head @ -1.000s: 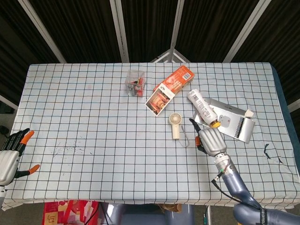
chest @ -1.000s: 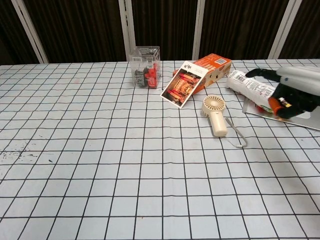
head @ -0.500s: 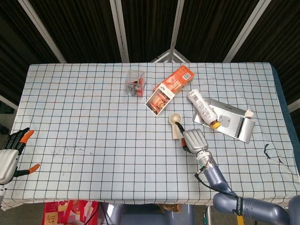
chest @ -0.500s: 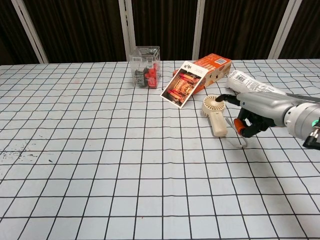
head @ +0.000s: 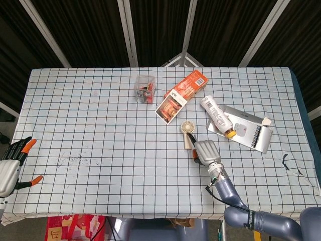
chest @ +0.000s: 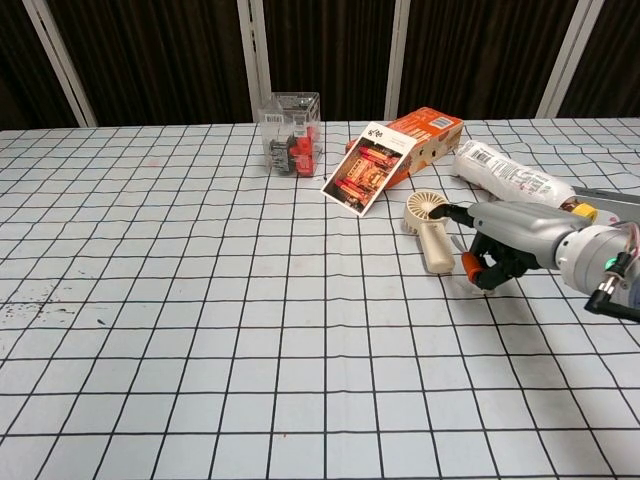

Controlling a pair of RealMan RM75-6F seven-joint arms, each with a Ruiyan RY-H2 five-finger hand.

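Since the earlier frames the right hand (head: 205, 151) has swung leftward from beside the metal grater to the small cream handheld fan (head: 187, 133), and it now sits just to the right of the fan's handle, fingertips curled down toward the cloth. From the chest view its fingers (chest: 478, 268) look drawn together over the fan's grey wrist strap; whether they actually pinch the strap I cannot tell, since the palm hides the contact. The fan itself lies flat, head away from the robot, handle toward it, apparently unmoved and not lifted.

Largest first: the table (head: 90, 125) is draped in a white cloth ruled with a black grid, with dark curtains and pale slanted frame bars behind it. Beyond the right hand and to its right lies the metal grater (head: 248, 131), flat on the cloth, with a white bottle (head: 216, 116) resting across its near-left edge. Straight beyond the hand, an orange carton (head: 181, 95) lies tipped with a separate picture card leaning on its near end. Further beyond and to the left stands a clear plastic box (head: 145, 88) of small red and dark items.

Well away at the table's left edge, the left hand (head: 11, 163) hangs with fingers apart, holding nothing.
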